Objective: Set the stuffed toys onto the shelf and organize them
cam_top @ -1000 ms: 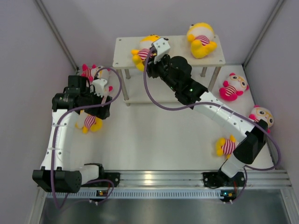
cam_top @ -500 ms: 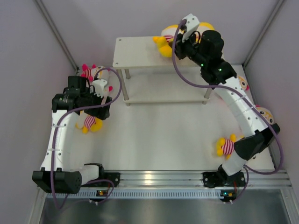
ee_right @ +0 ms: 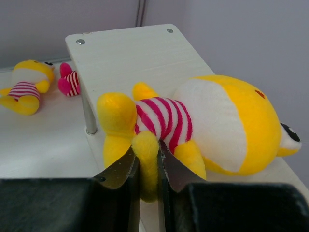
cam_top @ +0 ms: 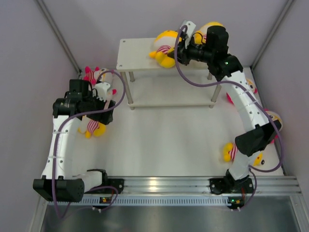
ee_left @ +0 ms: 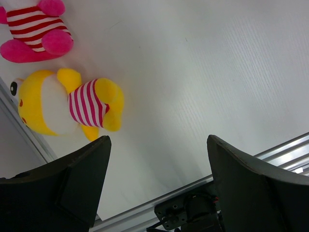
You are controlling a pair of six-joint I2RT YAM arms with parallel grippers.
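Note:
My right gripper [cam_top: 179, 48] is shut on a limb of a yellow stuffed toy [cam_top: 164, 43] that lies on the top board of the shelf [cam_top: 133, 53]. In the right wrist view the jaws [ee_right: 147, 162] pinch that yellow limb, with the toy's striped body [ee_right: 164, 118] just beyond. A second yellow toy [cam_top: 211, 25] on the shelf's right end is mostly hidden by the arm. My left gripper [cam_top: 98, 110] is open and empty [ee_left: 158, 145] above the floor, near a yellow toy [cam_top: 91, 128] [ee_left: 67, 106] and a pink toy [cam_top: 94, 75] [ee_left: 36, 29].
Pink toys lie right of the shelf [cam_top: 251, 86] and at the right wall [cam_top: 273, 118], both partly hidden by the right arm. A yellow toy [cam_top: 229, 152] lies near the right arm's base. The shelf's lower board [cam_top: 169, 94] shows under the top one.
My right gripper carried the yellow toy from the shelf top's left-middle toward the back right, then turned so it lies near the middle. The left arm has not moved.

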